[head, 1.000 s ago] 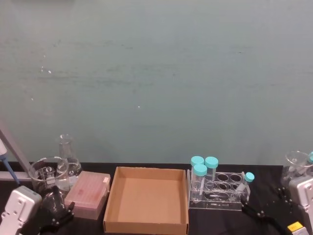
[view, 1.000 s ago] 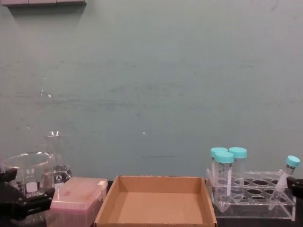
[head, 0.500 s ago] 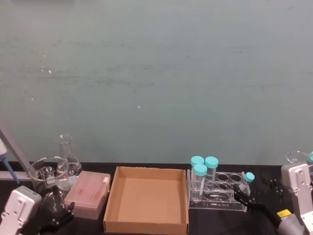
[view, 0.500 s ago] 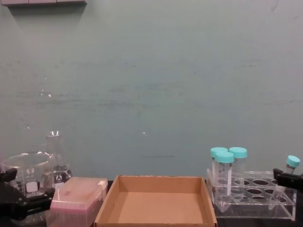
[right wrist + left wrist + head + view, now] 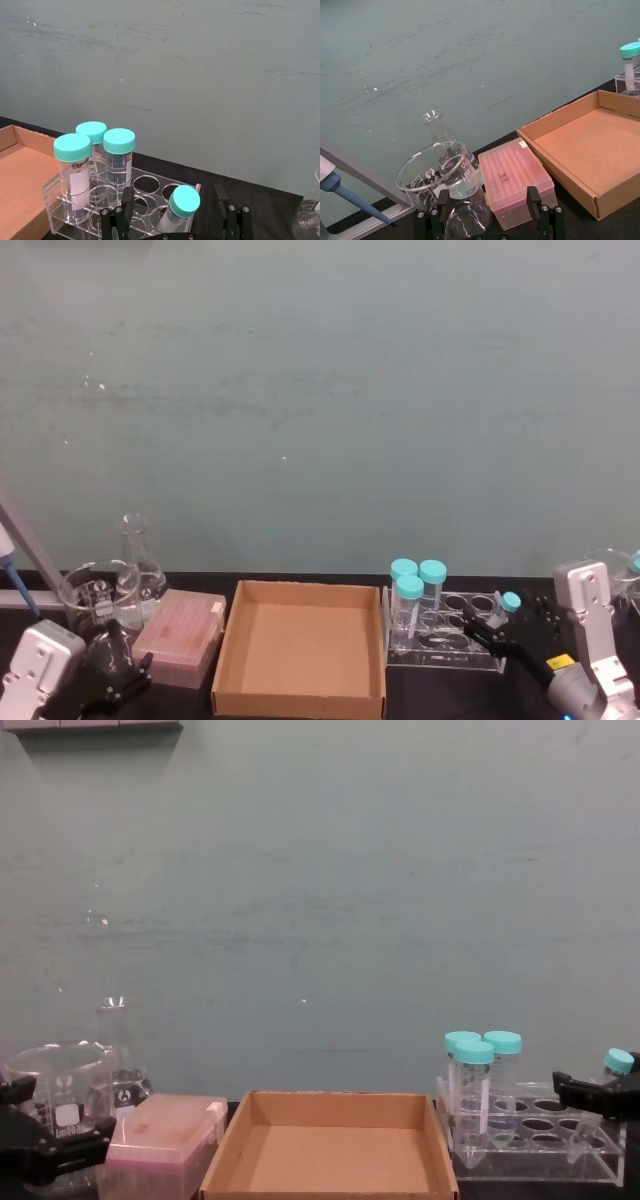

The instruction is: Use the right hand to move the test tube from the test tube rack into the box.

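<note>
Test tube, slim clear plastic with teal cap, sits in the right-end hole of the clear acrylic rack, top leaning away from the rack. Black right tool is spread wide, straddling the cap. Left tool is parked open, far left of the rack.

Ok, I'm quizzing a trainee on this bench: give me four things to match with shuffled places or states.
1. slim clear teal-capped test tube
2. shallow brown cardboard tray
3. pink translucent plastic box
4. right black claw

A. left of the tray
B. open, flanking the slim tube
C. leaning in the clear acrylic rack
D. between pink box and rack

Pairs: 1-C, 2-D, 3-A, 4-B.
</note>
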